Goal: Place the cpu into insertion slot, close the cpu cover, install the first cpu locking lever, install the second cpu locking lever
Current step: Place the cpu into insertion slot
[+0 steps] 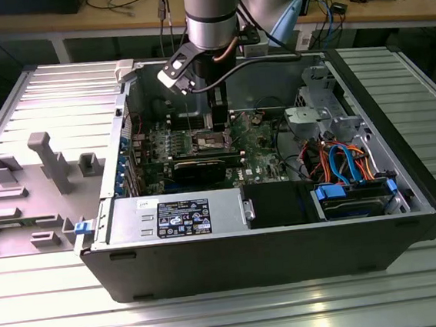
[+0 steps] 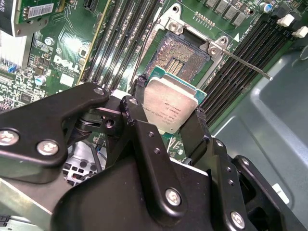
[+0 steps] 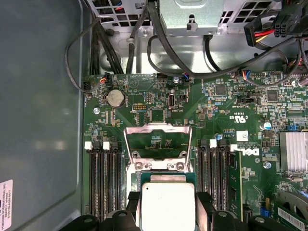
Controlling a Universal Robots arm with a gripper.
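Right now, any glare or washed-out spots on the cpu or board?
First wrist view: cpu lid washed out near white. Second wrist view: cpu lid evenly lit, glare patch on the motherboard. Exterior view: bright reflections on the ribbed table, case interior dim.

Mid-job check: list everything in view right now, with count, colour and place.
cpu: 1, silver-grey, held near the insertion slot, not seated
insertion slot: 1, dark centre, metal rim, on the motherboard
cpu cover: 1, silver, swung open
locking lever: 1 seen, silver, beside the slot
memory slots: several, black, both sides of the slot
motherboard: 1, green, inside the case
coin battery: 1, silver, on the motherboard
computer case: 1, black, open
cables: several, orange and blue, inside the case
arm: 1, silver, reaching into the case
claw: 1, black, shut on the cpu
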